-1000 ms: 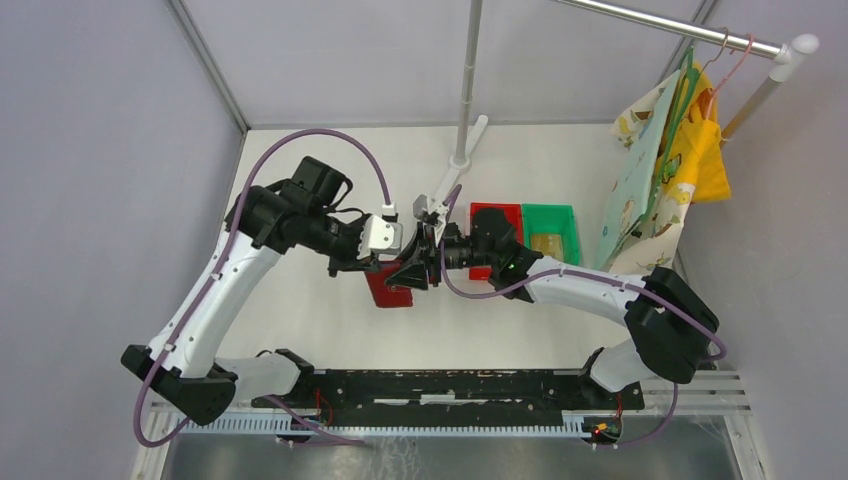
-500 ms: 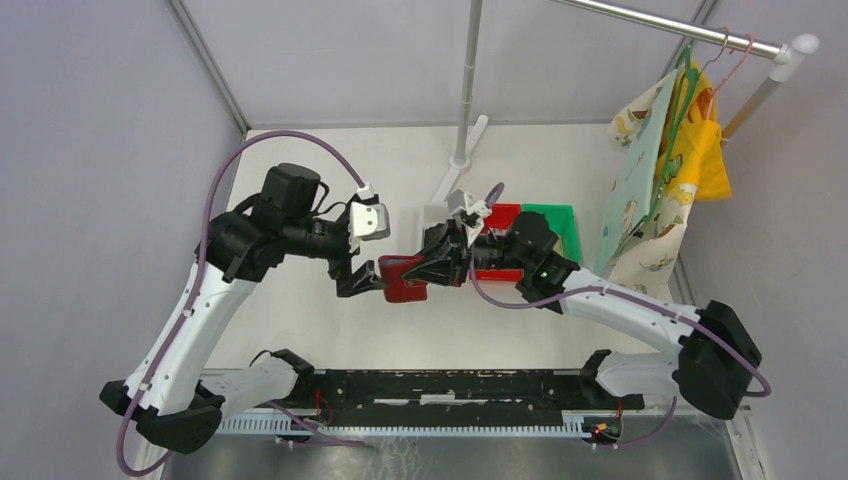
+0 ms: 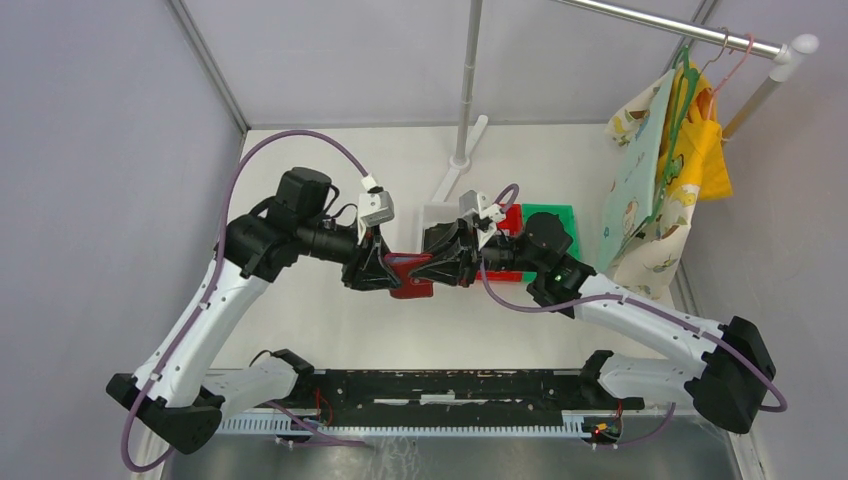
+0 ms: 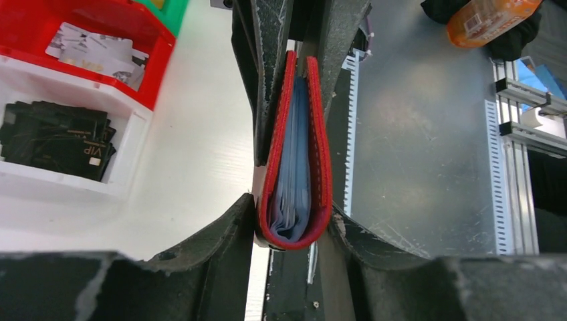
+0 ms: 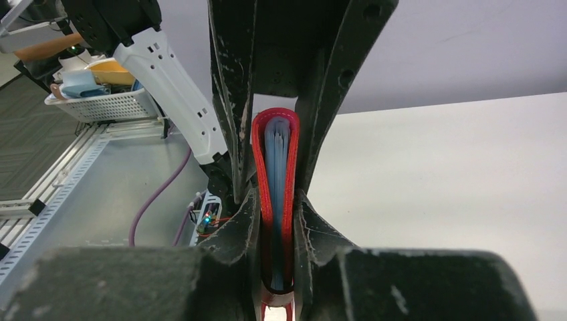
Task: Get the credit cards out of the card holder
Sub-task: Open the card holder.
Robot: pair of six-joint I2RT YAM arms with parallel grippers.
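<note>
Card holder: the small red folding card holder point(image 3: 412, 283) hangs above the desk, pinched edge-on in the right pincer. Its red covers lie almost together, with grey-blue pocket layers point(image 4: 294, 174) between them.
Edges: the folded spine sits at the left pincer and the open edge points into the right pincer. Whether cards sit inside cannot be told.
Left pincer: the left pincer point(image 4: 292, 224) is still closing around the spine end, one finger beside each cover.
Right pincer: the right pincer point(image 5: 275, 200) clamps the open end, its fingers against both covers.
Room: the white desk point(image 3: 330, 320) runs beneath both pincers and out past the left pincer to the grey side wall.
Bins: just beyond the right pincer stand three plastic bins side by side.
- The white rectangular bin point(image 4: 67, 182) holds a stack of dark cards point(image 4: 57, 137).
- The red bin point(image 4: 157, 73) holds silvery-grey cards point(image 4: 93, 50).
- The green bin point(image 3: 565, 215) is partly under the arm, its contents unclear.
Arms: the left arm point(image 3: 205, 320) and right arm point(image 3: 640, 320) bend inward from the near corners, their pincers meeting tip to tip.
</note>
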